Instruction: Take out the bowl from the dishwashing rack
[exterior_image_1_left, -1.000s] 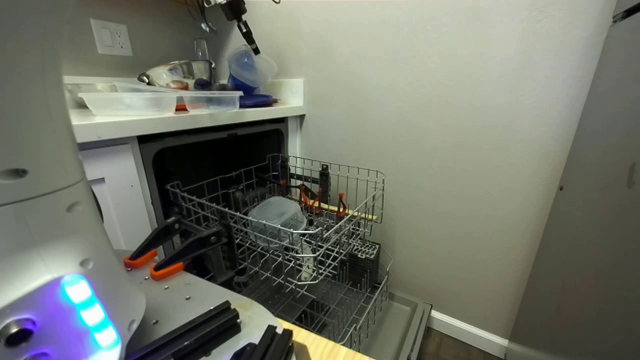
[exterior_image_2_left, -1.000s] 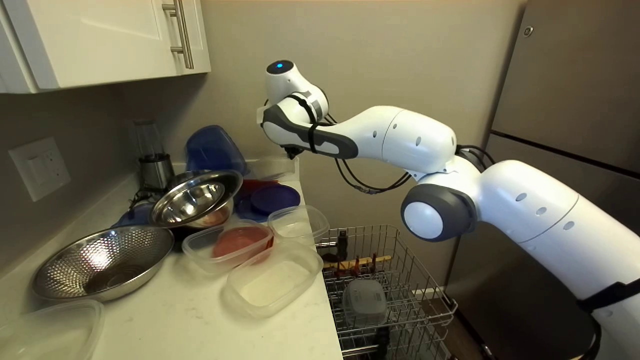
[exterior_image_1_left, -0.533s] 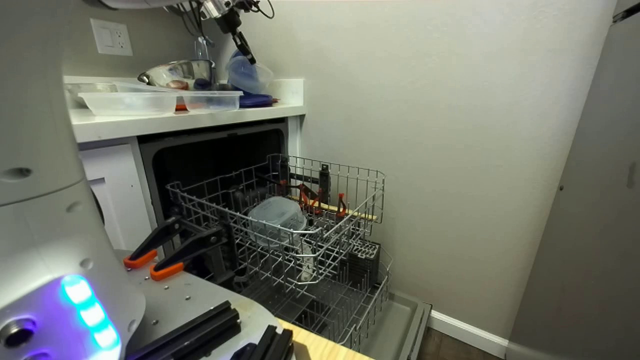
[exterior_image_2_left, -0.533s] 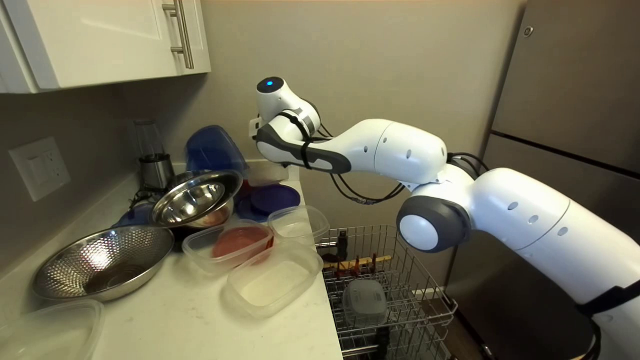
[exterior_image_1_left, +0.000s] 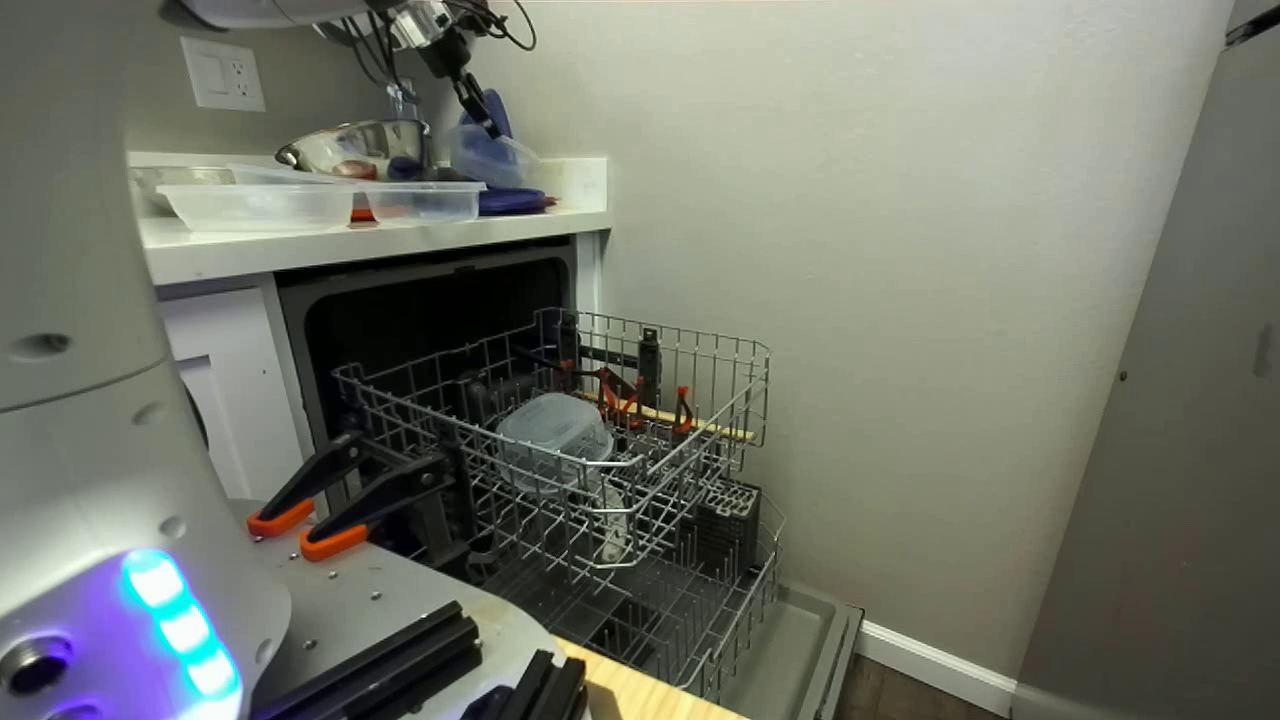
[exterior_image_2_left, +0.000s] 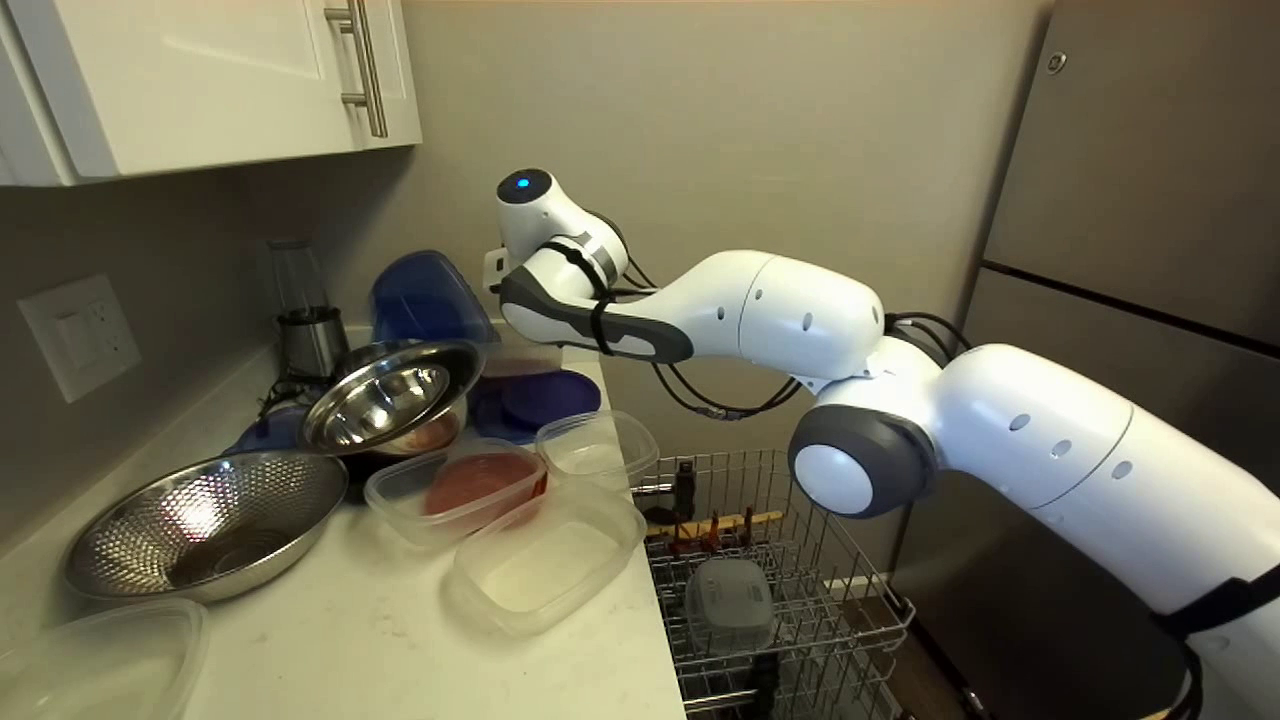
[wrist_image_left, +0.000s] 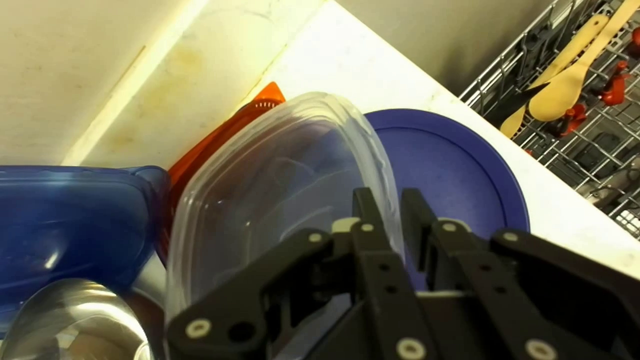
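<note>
We see the bowl (wrist_image_left: 277, 200) well apart from the dishwashing rack (exterior_image_1_left: 618, 464), just below the claw (wrist_image_left: 386, 196), tilted above the worktop (wrist_image_left: 342, 62) and overlapping a round blue lid (wrist_image_left: 447, 165) in the wrist view. The claw's jaws stand only slightly apart, one fingertip on the inner side of the bowl's wall and one outside, its rim running between them. Whether they pinch that rim, we cannot tell.

White arm (exterior_image_2_left: 810, 305), black claw (wrist_image_left: 387, 197), pale screws (wrist_image_left: 198, 328), black cables (exterior_image_2_left: 712, 411)
</note>
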